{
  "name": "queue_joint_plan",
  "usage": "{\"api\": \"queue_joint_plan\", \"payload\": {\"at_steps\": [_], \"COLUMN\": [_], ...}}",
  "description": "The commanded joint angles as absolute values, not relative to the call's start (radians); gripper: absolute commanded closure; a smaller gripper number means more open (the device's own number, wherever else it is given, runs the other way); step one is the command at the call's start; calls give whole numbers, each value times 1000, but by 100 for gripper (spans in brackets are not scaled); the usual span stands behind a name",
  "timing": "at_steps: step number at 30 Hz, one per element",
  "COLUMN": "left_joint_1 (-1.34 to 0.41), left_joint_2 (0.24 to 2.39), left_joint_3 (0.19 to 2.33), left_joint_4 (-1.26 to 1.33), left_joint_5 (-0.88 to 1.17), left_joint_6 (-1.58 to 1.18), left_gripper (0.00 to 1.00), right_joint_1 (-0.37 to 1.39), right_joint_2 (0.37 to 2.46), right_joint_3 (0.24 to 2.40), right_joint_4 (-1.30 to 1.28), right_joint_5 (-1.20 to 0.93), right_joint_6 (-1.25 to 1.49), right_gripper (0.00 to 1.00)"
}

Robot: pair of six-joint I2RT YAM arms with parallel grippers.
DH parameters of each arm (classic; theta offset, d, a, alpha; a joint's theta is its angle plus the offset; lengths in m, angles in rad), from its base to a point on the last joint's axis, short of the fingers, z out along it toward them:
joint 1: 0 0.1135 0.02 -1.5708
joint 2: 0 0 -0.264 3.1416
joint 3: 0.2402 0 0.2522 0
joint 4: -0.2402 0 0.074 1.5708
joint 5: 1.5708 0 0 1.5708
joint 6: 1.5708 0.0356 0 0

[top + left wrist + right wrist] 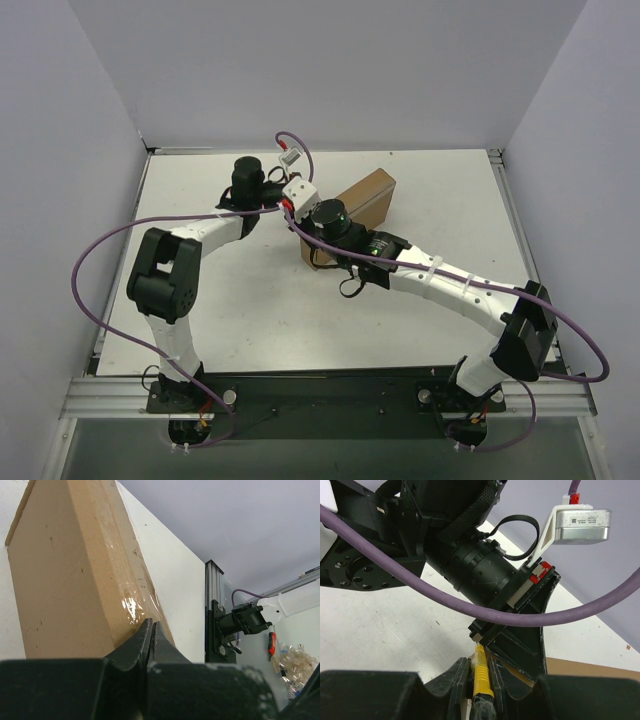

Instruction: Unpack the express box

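Right pincer (pixel 479 666) tight around yellow knife (pixel 483 682), left pincer (pixel 152 630) closed; white table (pixel 400 325), pale walls (pixel 350 70)

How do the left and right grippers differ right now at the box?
The left gripper is shut with nothing between its fingers, while the right gripper is shut on the yellow utility knife. The left gripper's camera looks along the taped edge of the express box. The right gripper's view is mostly filled by the left arm, with only a strip of box showing. Both are closed and near the box.
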State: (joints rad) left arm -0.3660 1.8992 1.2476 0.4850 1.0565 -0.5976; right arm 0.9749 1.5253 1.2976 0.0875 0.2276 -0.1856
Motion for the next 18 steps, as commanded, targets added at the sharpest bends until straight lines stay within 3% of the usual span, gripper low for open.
{"api": "queue_joint_plan", "payload": {"at_steps": [1, 18], "left_joint_1": [-387, -387], "left_joint_2": [1985, 1996], "left_joint_3": [1216, 1216], "left_joint_4": [411, 423], "left_joint_5": [1035, 1040], "left_joint_6": [-597, -615], "left_gripper": [100, 100], "right_joint_1": [966, 962], "right_joint_2": [1517, 1517], "right_joint_3": [1279, 1261], "right_joint_4": [176, 161], "right_joint_5": [227, 236], "right_joint_6": [-230, -253], "right_gripper": [100, 100]}}
